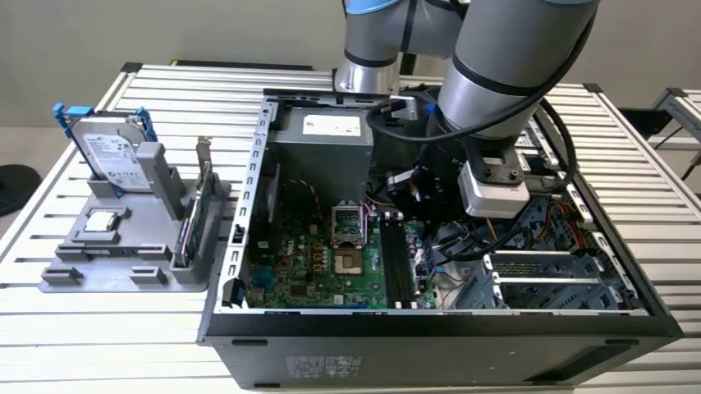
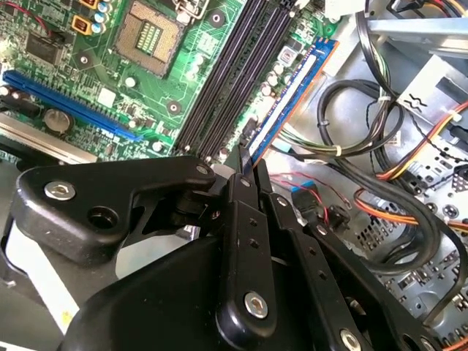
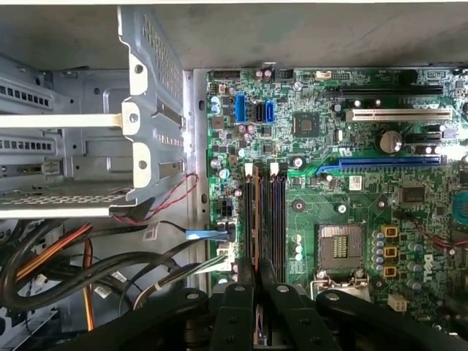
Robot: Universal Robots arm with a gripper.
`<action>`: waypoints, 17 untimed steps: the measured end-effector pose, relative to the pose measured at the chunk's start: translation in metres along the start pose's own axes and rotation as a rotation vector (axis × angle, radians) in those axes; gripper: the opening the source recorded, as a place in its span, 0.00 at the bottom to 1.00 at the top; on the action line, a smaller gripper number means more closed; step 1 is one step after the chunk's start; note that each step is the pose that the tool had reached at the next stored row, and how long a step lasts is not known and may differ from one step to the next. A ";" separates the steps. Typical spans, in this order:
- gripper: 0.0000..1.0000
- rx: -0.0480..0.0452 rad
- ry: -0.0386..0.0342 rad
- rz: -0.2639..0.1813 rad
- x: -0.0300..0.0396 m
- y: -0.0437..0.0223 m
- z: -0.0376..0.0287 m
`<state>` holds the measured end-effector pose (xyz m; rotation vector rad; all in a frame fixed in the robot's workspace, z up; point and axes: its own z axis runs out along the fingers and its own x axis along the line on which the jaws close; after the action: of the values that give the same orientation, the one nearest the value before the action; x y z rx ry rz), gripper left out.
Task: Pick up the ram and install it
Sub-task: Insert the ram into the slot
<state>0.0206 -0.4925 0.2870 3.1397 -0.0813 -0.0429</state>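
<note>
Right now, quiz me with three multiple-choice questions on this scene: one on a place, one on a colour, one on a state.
1. Where does the hard drive stand?
A. on the floor
B. on the grey holder beside the computer case
C. on the robot arm

2. What colour is the hard drive's bracket?
A. red
B. blue
C. yellow

3. The processor socket is:
A. empty
B. filled
C. covered by a fan

Answers: B, it stands in the holder at the exterior view's left; B, blue rails flank the drive; A, its bare contacts show.
</note>
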 end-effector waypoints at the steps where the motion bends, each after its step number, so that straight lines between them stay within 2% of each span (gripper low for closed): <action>1: 0.00 -0.0001 0.0000 0.000 0.0000 0.0000 0.0005; 17: 0.00 0.0000 0.0000 0.000 0.0002 0.0000 0.0078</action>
<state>0.0206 -0.4925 0.2793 3.1398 -0.0813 -0.0430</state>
